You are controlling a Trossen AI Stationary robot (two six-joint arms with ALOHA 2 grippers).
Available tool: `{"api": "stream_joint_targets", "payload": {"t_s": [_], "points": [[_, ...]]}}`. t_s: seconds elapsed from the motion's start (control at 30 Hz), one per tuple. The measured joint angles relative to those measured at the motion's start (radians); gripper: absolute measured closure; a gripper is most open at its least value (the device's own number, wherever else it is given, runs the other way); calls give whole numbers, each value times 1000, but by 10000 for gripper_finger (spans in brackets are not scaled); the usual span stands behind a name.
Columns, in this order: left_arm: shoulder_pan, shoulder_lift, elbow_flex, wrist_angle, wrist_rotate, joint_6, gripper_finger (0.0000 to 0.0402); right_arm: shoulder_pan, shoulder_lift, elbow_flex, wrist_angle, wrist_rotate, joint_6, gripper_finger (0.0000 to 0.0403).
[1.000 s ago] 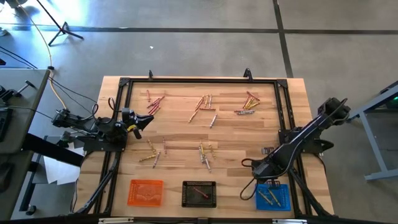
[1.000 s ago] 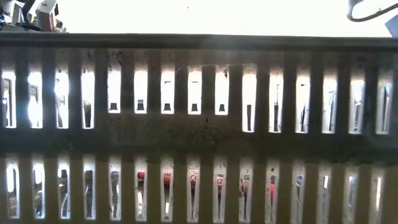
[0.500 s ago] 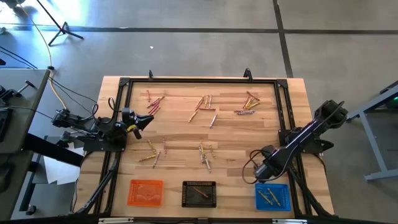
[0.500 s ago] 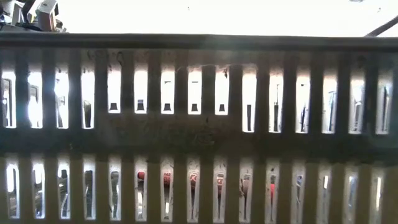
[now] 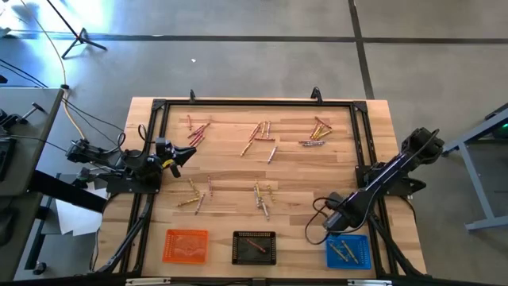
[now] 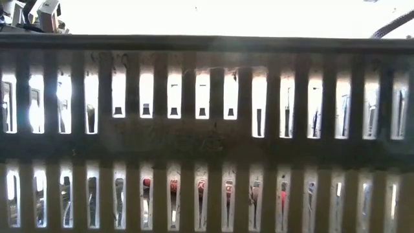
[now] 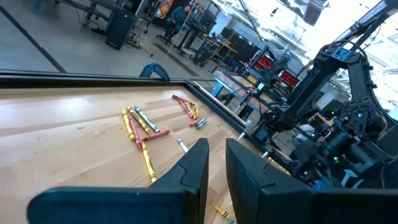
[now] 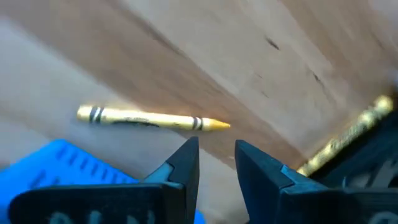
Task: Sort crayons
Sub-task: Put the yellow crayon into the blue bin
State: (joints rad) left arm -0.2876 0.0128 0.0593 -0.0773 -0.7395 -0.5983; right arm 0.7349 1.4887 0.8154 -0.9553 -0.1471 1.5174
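Note:
Crayons lie in several loose clusters on the wooden table, at the back left (image 5: 196,129), back middle (image 5: 260,135), back right (image 5: 316,131), middle left (image 5: 194,195) and middle (image 5: 262,197). My right gripper (image 5: 332,214) hangs just behind the blue tray (image 5: 348,251), which holds a few yellow crayons. In the right wrist view its fingers (image 8: 180,165) stand narrowly apart and empty (image 8: 216,155) over a single yellow crayon (image 8: 152,119) lying on the wood beside the blue tray's corner (image 8: 62,168). My left gripper (image 5: 184,153) waits slightly open at the table's left edge (image 7: 216,162).
An orange tray (image 5: 186,245) and a black tray (image 5: 254,247) with a red crayon in it stand at the front edge. A black frame (image 5: 254,102) borders the work area. The low view is blocked by a slatted tray wall (image 6: 207,136).
My right gripper has come down a little toward the wood just behind the blue tray. The left arm has not moved.

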Motion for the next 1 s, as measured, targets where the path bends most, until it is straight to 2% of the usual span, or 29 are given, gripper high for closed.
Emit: {"api": "stream_joint_targets", "payload": {"t_s": [0.3,0.43,0.6,1.0], "points": [[0,0,0,0,0,0,357,0,0,0,130,15,-610,311],[0,0,0,0,0,0,357,0,0,0,166,31,-802,311],[0,0,0,0,0,0,357,0,0,0,164,33,-911,311],[0,0,0,0,0,0,357,0,4,0,181,19,-1002,311]]}}
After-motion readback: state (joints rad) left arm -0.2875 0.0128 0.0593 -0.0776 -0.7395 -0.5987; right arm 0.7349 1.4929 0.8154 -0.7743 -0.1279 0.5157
